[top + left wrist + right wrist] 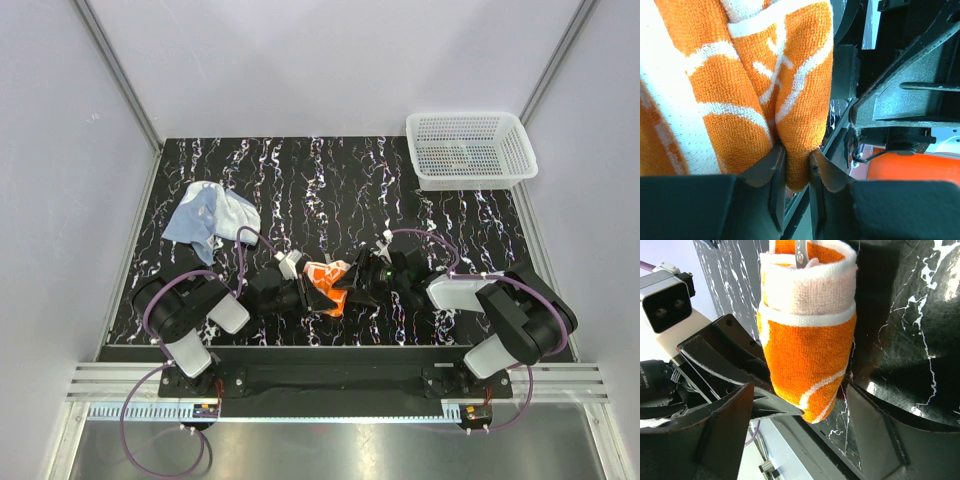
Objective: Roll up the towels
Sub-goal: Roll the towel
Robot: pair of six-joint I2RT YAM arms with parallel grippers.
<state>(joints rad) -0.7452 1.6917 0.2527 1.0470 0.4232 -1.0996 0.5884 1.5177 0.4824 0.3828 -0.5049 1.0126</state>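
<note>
The left pincer [796, 167] and right pincer [800, 400] crowd the orange towel [328, 275] at lower centre of the top view. The blue-grey towel [210, 215] occupies the upper left of the bench [330, 180], and the basket [470, 150] the upper right. The middle between them offers passage.

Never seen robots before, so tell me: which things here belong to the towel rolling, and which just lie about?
In the job: orange towel, pinched by the left gripper; right gripper, open.
Lying about: white basket; blue-grey towel.
</note>
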